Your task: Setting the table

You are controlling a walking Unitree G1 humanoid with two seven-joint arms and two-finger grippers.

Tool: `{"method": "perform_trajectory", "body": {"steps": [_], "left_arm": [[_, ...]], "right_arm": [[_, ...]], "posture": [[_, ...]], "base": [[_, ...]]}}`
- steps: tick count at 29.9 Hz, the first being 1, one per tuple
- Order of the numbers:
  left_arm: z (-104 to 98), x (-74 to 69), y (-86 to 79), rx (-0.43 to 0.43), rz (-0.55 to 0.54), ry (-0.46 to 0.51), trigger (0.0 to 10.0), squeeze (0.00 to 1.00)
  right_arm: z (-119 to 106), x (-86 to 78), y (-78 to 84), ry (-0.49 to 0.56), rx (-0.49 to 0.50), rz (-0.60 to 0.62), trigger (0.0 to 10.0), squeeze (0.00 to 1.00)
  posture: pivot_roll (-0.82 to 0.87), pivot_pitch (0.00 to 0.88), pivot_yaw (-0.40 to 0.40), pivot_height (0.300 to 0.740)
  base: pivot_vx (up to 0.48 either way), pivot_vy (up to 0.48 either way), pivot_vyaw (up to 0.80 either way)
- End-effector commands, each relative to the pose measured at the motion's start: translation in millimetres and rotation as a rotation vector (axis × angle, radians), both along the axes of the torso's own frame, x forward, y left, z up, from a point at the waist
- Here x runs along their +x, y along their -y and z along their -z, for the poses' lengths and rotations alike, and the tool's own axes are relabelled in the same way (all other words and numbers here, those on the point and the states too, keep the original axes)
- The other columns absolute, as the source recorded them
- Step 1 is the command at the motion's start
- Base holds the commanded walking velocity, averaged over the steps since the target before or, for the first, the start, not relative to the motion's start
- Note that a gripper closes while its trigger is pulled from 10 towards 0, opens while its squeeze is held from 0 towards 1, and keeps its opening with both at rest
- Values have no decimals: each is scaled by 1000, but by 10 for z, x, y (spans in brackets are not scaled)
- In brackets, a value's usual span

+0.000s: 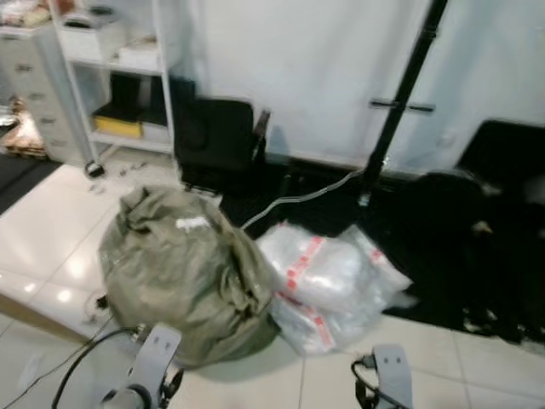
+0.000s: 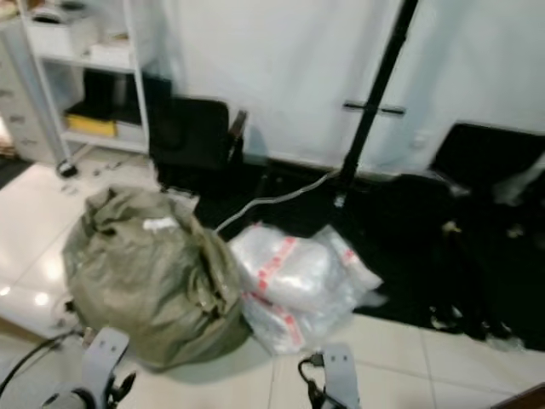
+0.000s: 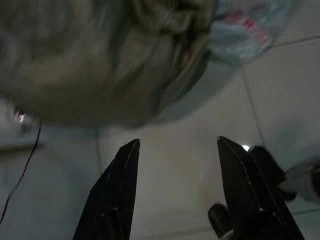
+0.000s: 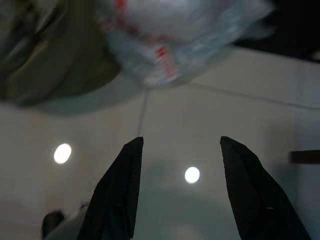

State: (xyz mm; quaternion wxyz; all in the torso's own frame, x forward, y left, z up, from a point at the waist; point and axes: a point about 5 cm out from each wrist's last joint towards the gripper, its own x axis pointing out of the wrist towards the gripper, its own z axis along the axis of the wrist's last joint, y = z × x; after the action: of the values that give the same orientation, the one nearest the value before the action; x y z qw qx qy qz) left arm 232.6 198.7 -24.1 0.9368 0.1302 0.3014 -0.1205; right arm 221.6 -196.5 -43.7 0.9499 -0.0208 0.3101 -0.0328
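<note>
Both arms hang low over a glossy tiled floor (image 1: 60, 230); the left arm (image 1: 153, 354) and right arm (image 1: 392, 371) show at the bottom edge of the eye views. My left gripper (image 3: 177, 141) is open with nothing between its fingers, pointing at the floor beside an olive-green sack (image 1: 183, 273). My right gripper (image 4: 181, 140) is also open and holds nothing, just short of a pile of clear plastic bags with red markings (image 1: 328, 285). The sack and the bags lie side by side, touching, straight ahead of me.
A white shelf unit (image 1: 119, 60) and a grey drawer cabinet (image 1: 30, 85) stand at the back left. A black case (image 1: 217, 136), a black pole stand (image 1: 409, 85) and dark gear on a black mat (image 1: 477, 230) line the white wall. Cables (image 1: 81, 358) trail across the floor.
</note>
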Motion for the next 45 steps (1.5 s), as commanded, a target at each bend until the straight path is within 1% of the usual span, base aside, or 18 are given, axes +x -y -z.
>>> {"method": "perform_trajectory", "body": {"steps": [1, 6, 12, 18, 25, 38, 45], "left_arm": [[95, -107, -45, 14, -13, -44, 10000, 0], [84, -79, -17, 8, -6, -20, 10000, 0], [84, -54, -21, 10, -2, -12, 10000, 0], [72, -15, -18, 10, 0, 2, 10000, 0], [57, -1, -29, 3, -2, 16, 10000, 0], [60, -4, -48, -4, -11, 28, 10000, 0], [41, 26, -23, -22, -22, 45, 10000, 0]], "right_arm": [[75, -94, -14, -32, 17, 16, 10000, 0], [86, -102, 10, -26, 18, 42, 10000, 0], [97, -117, 5, -18, 20, 50, 10000, 0], [121, -169, 26, -19, 20, 62, 10000, 0], [132, -190, 38, -19, 18, 67, 10000, 0], [115, -160, 18, -4, 24, 62, 10000, 0], [79, -131, 74, 17, 16, 67, 10000, 0]], "posture": [[-13, 0, 67, 740], [-25, 0, 83, 740], [-39, 0, 95, 740], [-41, 0, 101, 740], [-41, 0, 102, 740], [-39, 0, 98, 740], [-47, 0, 95, 740]], "base": [[0, 0, -788], [0, 0, -788], [0, 0, -788], [0, 0, -788], [0, 0, -788], [0, 0, -788], [0, 0, -788]]}}
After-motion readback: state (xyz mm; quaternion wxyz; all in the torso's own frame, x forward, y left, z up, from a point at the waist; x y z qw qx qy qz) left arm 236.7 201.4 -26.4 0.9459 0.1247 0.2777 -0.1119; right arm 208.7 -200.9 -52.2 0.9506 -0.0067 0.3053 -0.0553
